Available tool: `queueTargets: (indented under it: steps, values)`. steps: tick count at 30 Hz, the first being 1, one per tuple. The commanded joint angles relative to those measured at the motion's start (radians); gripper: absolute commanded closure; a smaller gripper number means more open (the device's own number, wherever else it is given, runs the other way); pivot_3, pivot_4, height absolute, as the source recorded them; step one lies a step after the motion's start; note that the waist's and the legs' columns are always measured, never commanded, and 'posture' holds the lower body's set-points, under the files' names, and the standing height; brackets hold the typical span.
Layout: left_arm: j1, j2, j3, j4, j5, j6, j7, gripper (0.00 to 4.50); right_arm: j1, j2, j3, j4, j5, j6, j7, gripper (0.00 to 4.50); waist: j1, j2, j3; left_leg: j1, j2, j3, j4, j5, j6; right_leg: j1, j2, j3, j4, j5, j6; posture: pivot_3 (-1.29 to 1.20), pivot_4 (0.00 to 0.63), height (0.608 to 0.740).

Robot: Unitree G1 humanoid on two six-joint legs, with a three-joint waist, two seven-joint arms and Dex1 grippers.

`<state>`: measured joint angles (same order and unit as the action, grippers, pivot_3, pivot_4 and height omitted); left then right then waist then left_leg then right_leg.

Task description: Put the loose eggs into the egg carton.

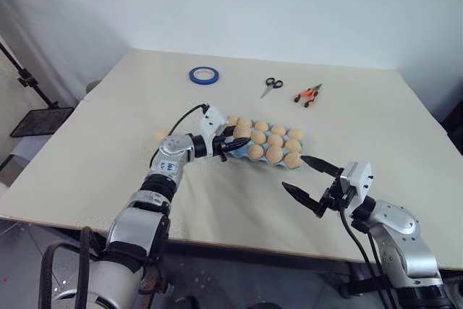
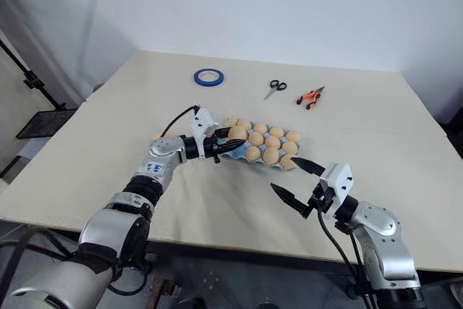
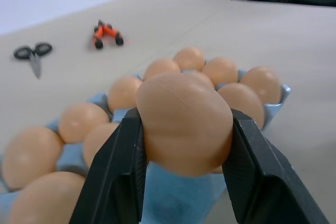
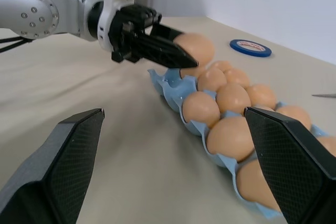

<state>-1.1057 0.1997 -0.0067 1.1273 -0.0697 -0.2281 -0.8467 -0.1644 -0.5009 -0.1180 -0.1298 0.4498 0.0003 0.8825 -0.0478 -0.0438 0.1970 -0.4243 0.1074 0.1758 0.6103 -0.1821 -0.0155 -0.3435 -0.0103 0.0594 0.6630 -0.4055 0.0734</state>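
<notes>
The light blue egg carton lies in the middle of the table, most of its cups filled with tan eggs. My left gripper is shut on one loose egg and holds it just above the carton's left end, over a bare blue cup. Another loose egg rests on the table to the left of that arm. My right gripper stands open with nothing between its fingers, near the carton's right front corner and apart from it.
Behind the carton lie a blue tape ring, black scissors and orange-handled pliers. The table's front edge runs just below both arms. A black stand is off the table's left side.
</notes>
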Motion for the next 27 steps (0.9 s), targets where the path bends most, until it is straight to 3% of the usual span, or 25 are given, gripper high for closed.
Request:
queueTargets:
  steps: [1, 7, 14, 17, 19, 27]
  values:
    - [-0.033, -0.012, -0.001, 0.023, 0.017, -0.021, 0.01, 2.18, 0.021, -0.012, -0.025, -0.081, 0.01, 0.0, -0.019, 0.0, -0.003, 0.0, 0.0, 0.0, 0.0, 0.0, 0.0, 0.0, -0.001, -0.001, 0.0, 0.0, 0.0, 0.0, -0.001, 0.0, 0.15, 0.74]
    - [-0.04, 0.031, 0.006, 0.019, 0.037, -0.063, 0.04, 0.48, 0.044, -0.016, -0.033, -0.113, 0.013, 0.012, -0.037, 0.0, -0.007, 0.0, 0.0, -0.001, 0.001, 0.0, 0.0, 0.001, -0.002, -0.001, 0.001, 0.0, 0.001, -0.002, 0.0, 0.0, 0.15, 0.74]
    - [0.037, 0.193, 0.075, -0.114, -0.044, -0.084, -0.115, 0.48, 0.073, -0.048, -0.054, -0.096, 0.019, 0.004, -0.004, 0.0, -0.01, 0.0, 0.0, -0.001, 0.001, 0.0, 0.001, 0.001, -0.002, -0.001, 0.0, 0.0, 0.002, -0.002, 0.0, 0.0, 0.15, 0.74]
    - [0.167, 0.291, 0.113, -0.25, -0.108, -0.06, -0.23, 0.48, 0.081, -0.042, -0.075, -0.065, 0.025, -0.039, 0.01, 0.0, -0.012, 0.001, 0.0, 0.0, 0.002, 0.001, 0.0, 0.001, -0.002, -0.001, 0.001, -0.001, 0.003, -0.002, -0.001, 0.0, 0.15, 0.74]
    - [0.277, 0.348, 0.153, -0.347, -0.155, -0.031, -0.26, 0.13, 0.086, -0.045, -0.083, -0.042, 0.03, -0.048, 0.028, 0.0, -0.011, 0.001, 0.0, 0.001, 0.004, 0.001, -0.001, 0.001, -0.002, -0.001, 0.001, -0.001, 0.003, -0.002, -0.001, 0.0, 0.15, 0.74]
    - [0.701, 0.428, 0.324, -0.705, -0.245, 0.045, -0.101, 0.04, 0.073, -0.041, -0.103, 0.026, 0.07, -0.031, 0.053, 0.0, -0.006, 0.001, 0.0, 0.001, 0.006, -0.002, 0.002, 0.0, 0.0, 0.002, -0.002, 0.0, 0.004, -0.002, -0.001, 0.0, 0.15, 0.74]
